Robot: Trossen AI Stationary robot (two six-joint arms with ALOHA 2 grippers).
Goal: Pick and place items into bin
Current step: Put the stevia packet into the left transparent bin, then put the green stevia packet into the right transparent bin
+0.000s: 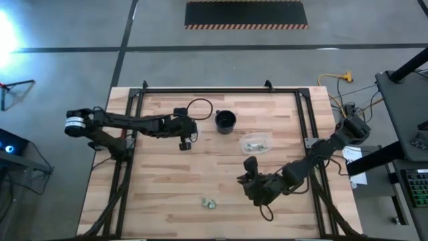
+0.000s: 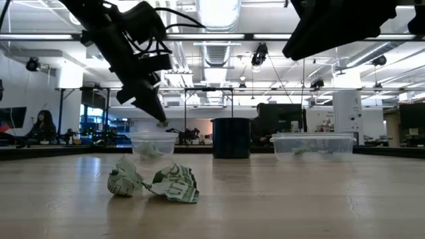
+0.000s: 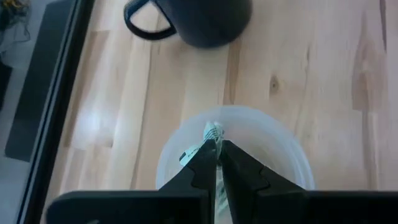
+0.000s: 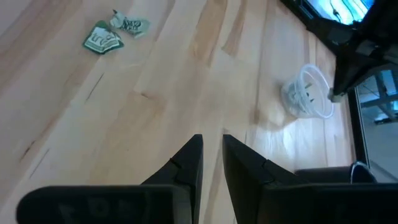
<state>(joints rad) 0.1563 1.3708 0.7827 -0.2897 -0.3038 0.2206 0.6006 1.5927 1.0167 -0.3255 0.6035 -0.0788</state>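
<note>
My left gripper (image 1: 185, 144) hangs over a small clear round cup (image 3: 280, 134), just left of the black mug (image 1: 225, 121), and is shut on a tiny pale green and whitish wrapper piece (image 3: 213, 132). More such pieces lie in a clear bin (image 1: 256, 142) right of the mug. Two crumpled green and white pieces (image 1: 209, 203) rest on the wood near the table's near edge. My right gripper (image 1: 249, 175) hovers right of them, narrowly open and holding nothing. In the low view the pieces (image 2: 154, 182) sit in front of the clear cup (image 2: 154, 146). My left gripper pinches the wrapper piece's end (image 3: 214, 138) between its two fingertips (image 3: 202, 158), coming from above and pointing down. The piece is lifted clear, sticking out past the tips above the clear cup's opening.
The black mug (image 2: 231, 137) stands between the clear cup and the clear bin (image 2: 312, 146). A black frame runs along the table's left, right and far sides. Bare wood lies between the two arms and around the crumpled pieces (image 4: 112, 36).
</note>
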